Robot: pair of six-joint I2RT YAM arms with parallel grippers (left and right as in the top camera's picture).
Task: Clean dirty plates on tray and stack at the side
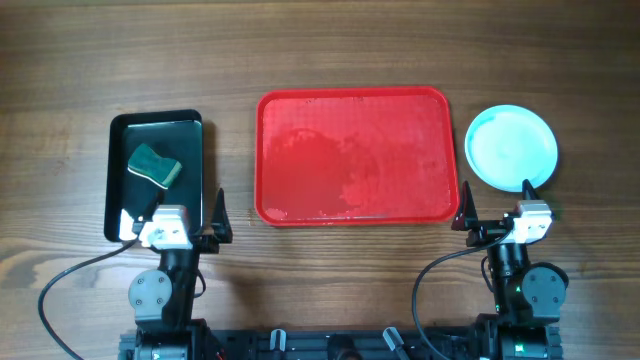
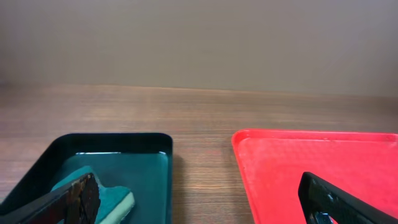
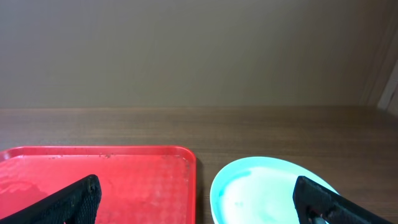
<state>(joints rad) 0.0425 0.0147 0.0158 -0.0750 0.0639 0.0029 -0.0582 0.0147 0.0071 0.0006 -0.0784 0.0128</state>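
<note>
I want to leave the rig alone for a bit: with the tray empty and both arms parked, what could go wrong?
1. The plate lies just ahead of the open right pincer, one finger over its rim from overhead; a downward move might knock it.
2. The tray looks wet and streaked, so it may drip if lifted.
3. Only one pale blue plate shows; any beneath it are hidden, so the stack may be incomplete.

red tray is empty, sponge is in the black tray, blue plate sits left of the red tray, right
Not quite: the overhead view shows the pale blue plate to the right of the red tray, not left. The red tray is empty and the green sponge lies in the black tray.
</note>
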